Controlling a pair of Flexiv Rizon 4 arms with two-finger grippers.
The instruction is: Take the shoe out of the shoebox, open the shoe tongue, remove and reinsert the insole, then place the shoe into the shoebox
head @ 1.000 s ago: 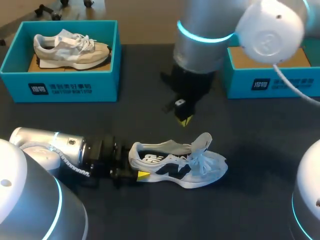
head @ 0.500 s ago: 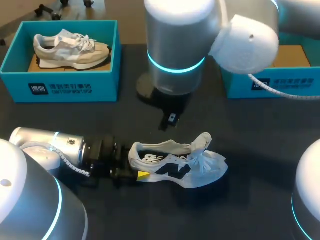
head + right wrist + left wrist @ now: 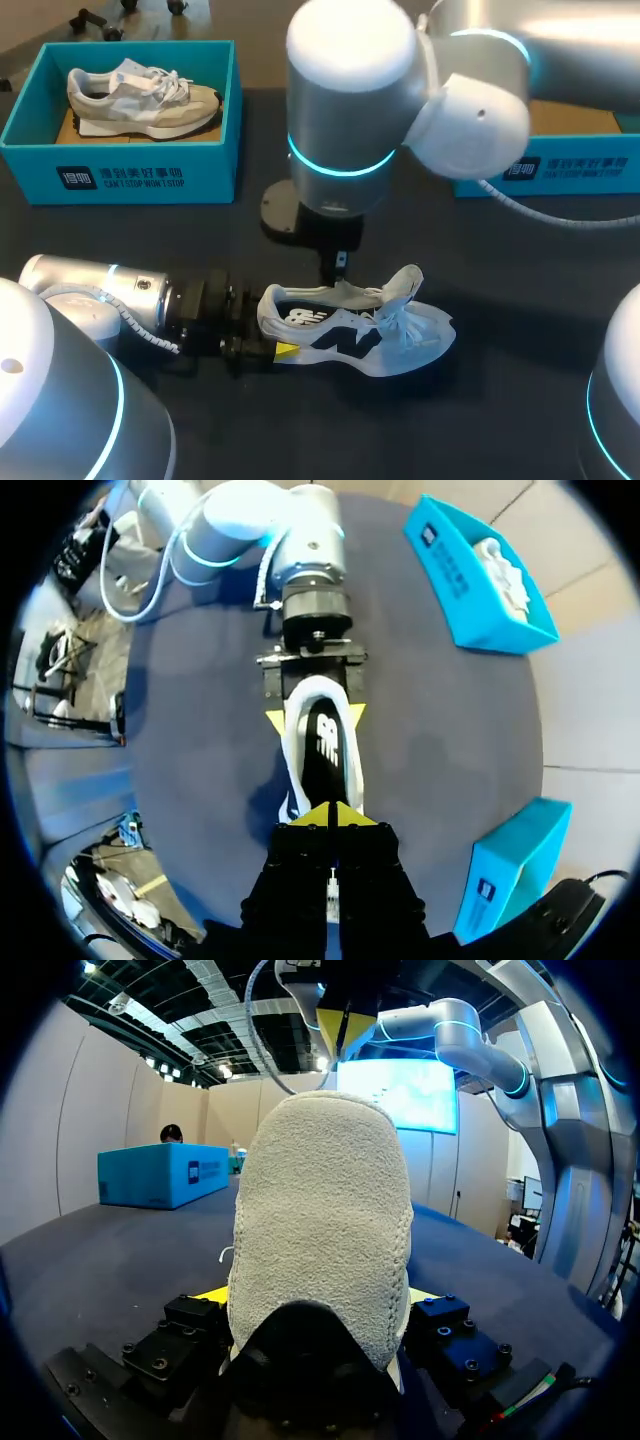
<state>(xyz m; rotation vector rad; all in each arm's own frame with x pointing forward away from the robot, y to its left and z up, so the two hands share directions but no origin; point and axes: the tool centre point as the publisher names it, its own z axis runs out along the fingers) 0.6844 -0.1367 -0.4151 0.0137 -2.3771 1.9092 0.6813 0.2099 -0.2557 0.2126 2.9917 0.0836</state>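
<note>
Far left, back of bench (image 3: 500,420): teal shoebox (image 3: 120,170), open top, w/ a beige shoe (image 3: 140,98) lying inside, toe toward the bench ctr.

Front left: left arm came in low and lay almost flat along the bench. The left gripper (image 3: 313,718) was clamped on the heel of the white-and-dark shoe (image 3: 350,335), one yellow tip on each side of the heel, both touching. In the left wrist view the padded heel collar filled the space btwn the fingers.

Ctr: that shoe sat on the bench, outside both boxes, heel to the left, toe to the right. Opening faced up, dark insole visible inside per the right wrist view. Tongue pulled up and fwd toward the toe, laces loose.

Over the shoe: right arm reached in from the right side, past the middle, wrist pointing straight down. The right gripper (image 3: 331,815) hung just above the shoe's opening, nearer the tongue end. Its yellow tips were pressed together, nothing seen btwn them, not touching the shoe as far as could be told.

Far right, back: second teal shoebox (image 3: 570,170), mostly hidden behind the right arm; contents not visible.
</note>
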